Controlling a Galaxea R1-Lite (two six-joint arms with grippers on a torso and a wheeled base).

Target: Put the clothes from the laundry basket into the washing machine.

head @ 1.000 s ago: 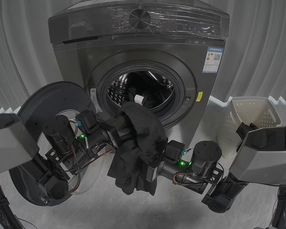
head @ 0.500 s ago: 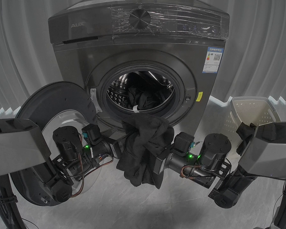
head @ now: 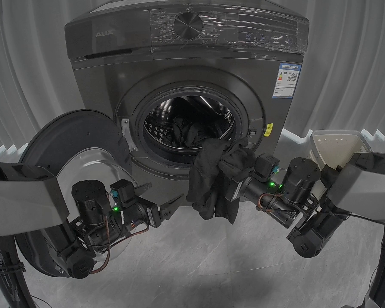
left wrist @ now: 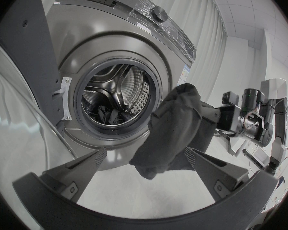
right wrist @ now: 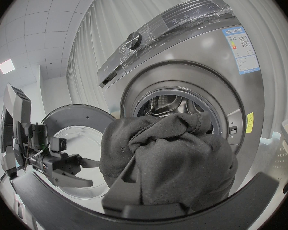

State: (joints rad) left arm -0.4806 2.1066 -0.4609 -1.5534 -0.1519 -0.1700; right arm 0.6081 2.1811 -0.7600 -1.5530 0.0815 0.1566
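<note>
My right gripper point(head: 231, 180) is shut on a black garment point(head: 214, 176), holding it at the lower right rim of the washing machine's point(head: 184, 73) drum opening point(head: 188, 125). The cloth hangs down over the machine's front. In the right wrist view the garment point(right wrist: 169, 157) bunches over the fingers point(right wrist: 124, 179). Dark clothes point(head: 188, 133) lie inside the drum. My left gripper point(head: 158, 199) stands open and empty, low and left of the garment, in front of the open door point(head: 72, 137). The white laundry basket point(head: 338, 144) sits to the machine's right, partly hidden by my right arm.
The round door swings out to the left, close behind my left arm. Grey floor point(head: 201, 262) lies open in front of the machine. Pale curtains point(head: 350, 56) hang behind it.
My left gripper let go of the black garment and drew back almost straight down. My right gripper carried the garment up and to the right, toward the drum's lower right rim.
</note>
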